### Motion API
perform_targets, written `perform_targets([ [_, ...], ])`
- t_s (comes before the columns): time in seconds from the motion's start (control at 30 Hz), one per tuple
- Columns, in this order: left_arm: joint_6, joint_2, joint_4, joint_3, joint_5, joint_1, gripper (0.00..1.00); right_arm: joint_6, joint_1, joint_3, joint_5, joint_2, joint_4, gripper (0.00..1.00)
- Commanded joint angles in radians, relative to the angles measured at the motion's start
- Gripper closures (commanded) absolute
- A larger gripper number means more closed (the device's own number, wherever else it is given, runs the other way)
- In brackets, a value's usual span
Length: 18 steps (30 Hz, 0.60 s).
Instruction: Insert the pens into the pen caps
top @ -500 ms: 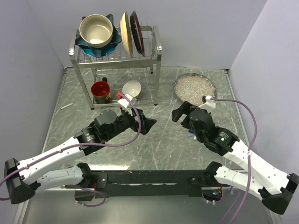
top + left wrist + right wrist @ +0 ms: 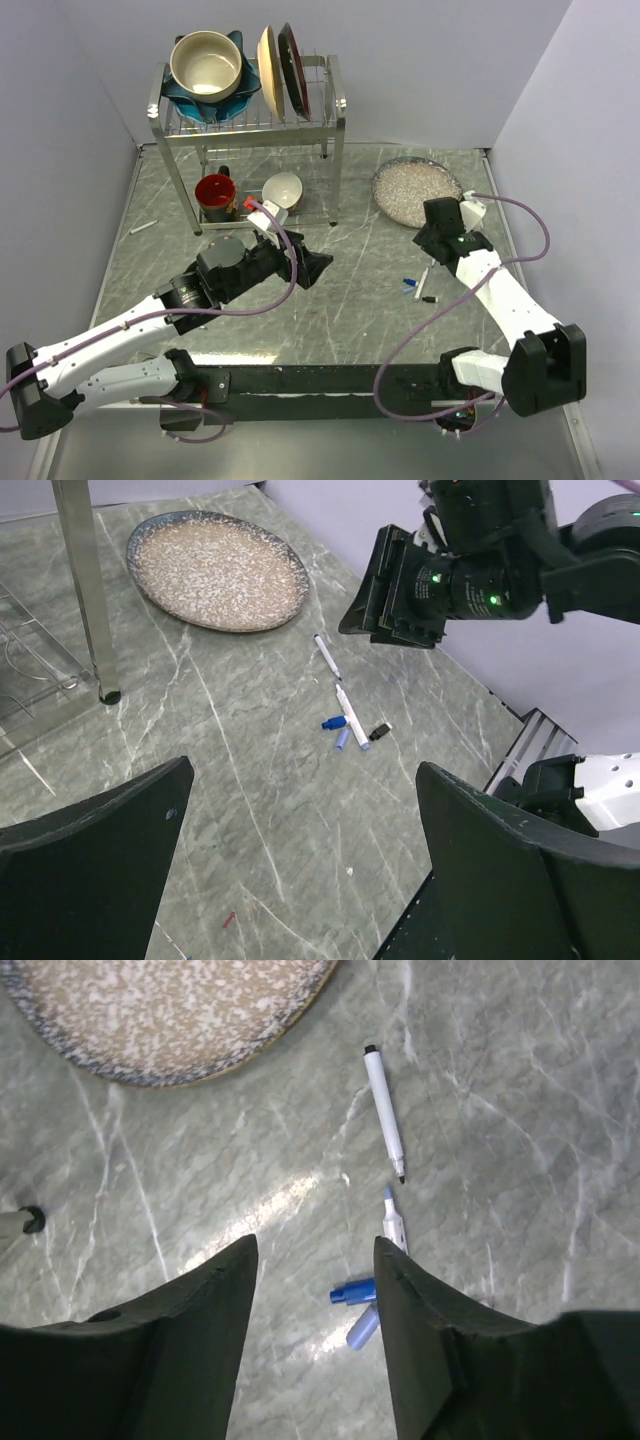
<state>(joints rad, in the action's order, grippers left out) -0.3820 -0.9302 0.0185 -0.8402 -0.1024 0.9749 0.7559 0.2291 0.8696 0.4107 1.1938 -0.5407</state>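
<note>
Item 1. On the marble-patterned table [image 2: 350, 320], right of centre, we list the pens and caps together.
- The blue-tipped pen [image 2: 394, 1225] lies flat and uncapped.
- Just beside it lie a dark blue cap [image 2: 352, 1293] and a paler blue cap [image 2: 363, 1328].
- A black cap [image 2: 380, 731] lies on the pen's other side.
- The black-tipped pen [image 2: 384, 1110] lies beyond, nearly end to end with the first pen, their tips close but apart.

Item 2. The left gripper [image 2: 305, 780] is at table centre. We find its fingers spread fully wide, holding and touching nothing.

Item 3. The right gripper [image 2: 315, 1250] hangs above the table between the pens and the plate. We note its fingers partly spread and empty.

Item 4. A speckled plate [image 2: 417, 185] lies farther back on the right.

Item 5. A dish rack [image 2: 340, 130] stands at the back, with a red mug [image 2: 215, 192] and a white bowl [image 2: 283, 188] beneath.
</note>
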Motion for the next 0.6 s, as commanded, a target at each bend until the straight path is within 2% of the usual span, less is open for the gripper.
perform_targets([
  [0.0,0.005,0.019,0.037,-0.037,0.013,0.002,0.01,-0.064,-0.062,-0.024,-0.157,0.056,0.091,0.49],
  [0.07,0.003,0.021,0.035,-0.037,0.017,0.002,0.01,-0.067,-0.073,-0.024,-0.155,0.093,0.084,0.56],
  [0.13,0.005,0.024,0.035,-0.037,0.012,0.002,0.00,-0.064,-0.080,-0.034,-0.148,0.131,0.074,0.58],
  [0.57,0.009,0.034,0.035,-0.036,0.013,0.002,0.01,-0.075,-0.129,-0.086,-0.174,0.276,0.123,0.60],
])
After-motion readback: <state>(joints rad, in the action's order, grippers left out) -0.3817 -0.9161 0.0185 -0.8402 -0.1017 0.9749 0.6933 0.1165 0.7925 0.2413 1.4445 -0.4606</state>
